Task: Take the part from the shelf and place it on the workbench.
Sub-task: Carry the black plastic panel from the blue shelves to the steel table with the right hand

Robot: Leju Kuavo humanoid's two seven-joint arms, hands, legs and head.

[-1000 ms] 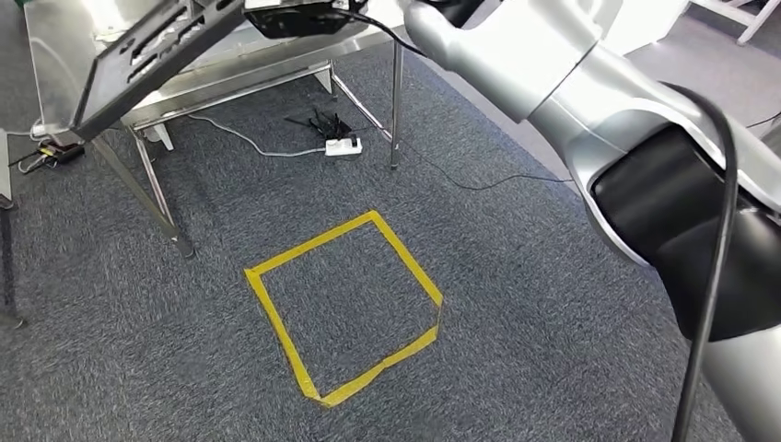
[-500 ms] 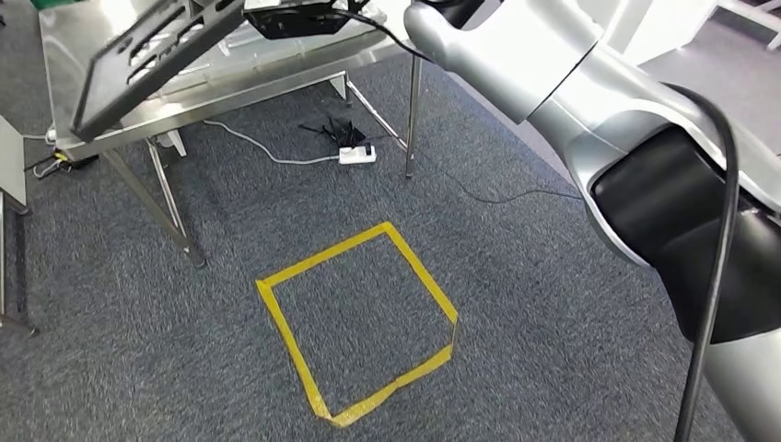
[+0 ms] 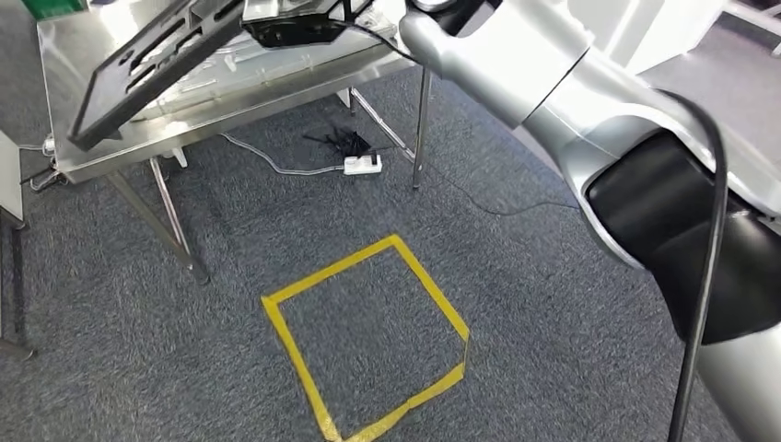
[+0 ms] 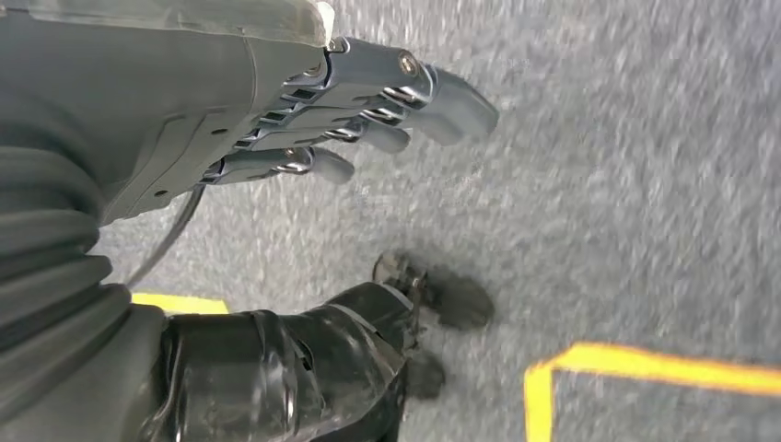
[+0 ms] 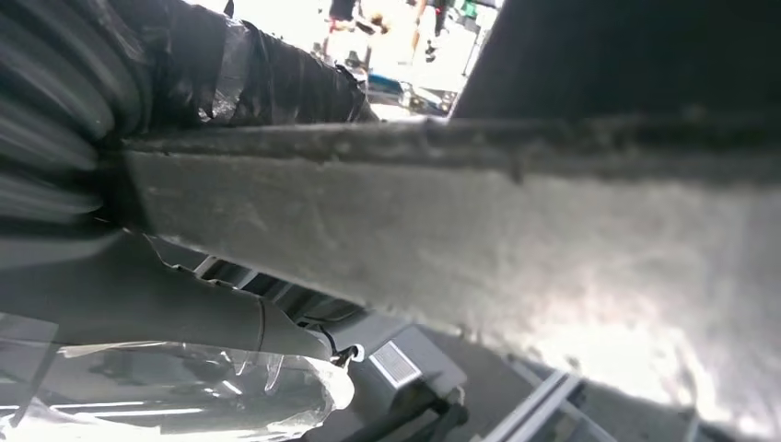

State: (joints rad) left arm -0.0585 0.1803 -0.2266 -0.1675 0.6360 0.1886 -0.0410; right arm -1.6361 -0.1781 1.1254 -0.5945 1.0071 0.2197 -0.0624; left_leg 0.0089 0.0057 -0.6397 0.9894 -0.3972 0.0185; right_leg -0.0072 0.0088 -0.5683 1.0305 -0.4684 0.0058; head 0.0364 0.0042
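While gripped by the right hand [image 3: 295, 23], a flat, black, slotted part [image 3: 138, 69], tilted above the workbench [image 3: 221, 92].

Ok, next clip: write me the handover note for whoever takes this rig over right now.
Right hand: holds the flat black part out ahead, tilted, above the steel workbench.
Left hand: holds nothing, fingers loosely apart, hanging over the grey carpet.
Done: the part is off the shelf and carried as far as the workbench.
Left: lower the part flat onto the workbench top and let go.
Nearby: a yellow tape square on the floor, and a white power strip with cables under the bench.
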